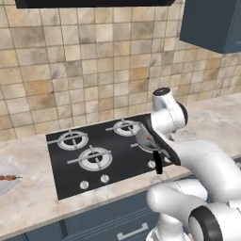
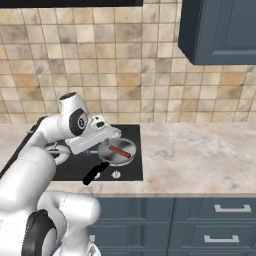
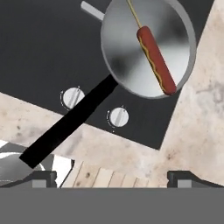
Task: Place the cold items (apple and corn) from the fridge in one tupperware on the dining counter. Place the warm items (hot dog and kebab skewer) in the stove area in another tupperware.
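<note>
Your pincer point(image 3: 112, 178) hangs released above the front right corner of the cooktop point(image 1: 94, 150), its two fingertips point(image 3: 43, 177) standing wide apart at the bottom of the hand view with nothing between them.

One frying pan point(image 3: 127, 48) sits on the front right burner. One hot dog point(image 3: 156, 59) lies inside it, red with a wavy yellow line along its top, angled across the pan's floor toward the rim nearest the bare worktop point(image 2: 200, 155). The pan's one black handle point(image 3: 70, 122) runs out over the front edge of the cooktop and ends short of the worktop's front edge.

Two white knobs point(image 3: 119, 117) show near the handle in the hand view, one on either side of it. In the left base view you can count three free burners point(image 1: 94, 157) and further knobs along the cooktop's front edge.

One kebab skewer point(image 1: 8, 178) lies on one pale plate point(image 1: 5, 187) at the far left edge of the worktop, well apart from the cooktop; the plate is cut by the frame.

Your arm point(image 2: 75, 125) reaches across the cooktop from the left in the right base view.
</note>
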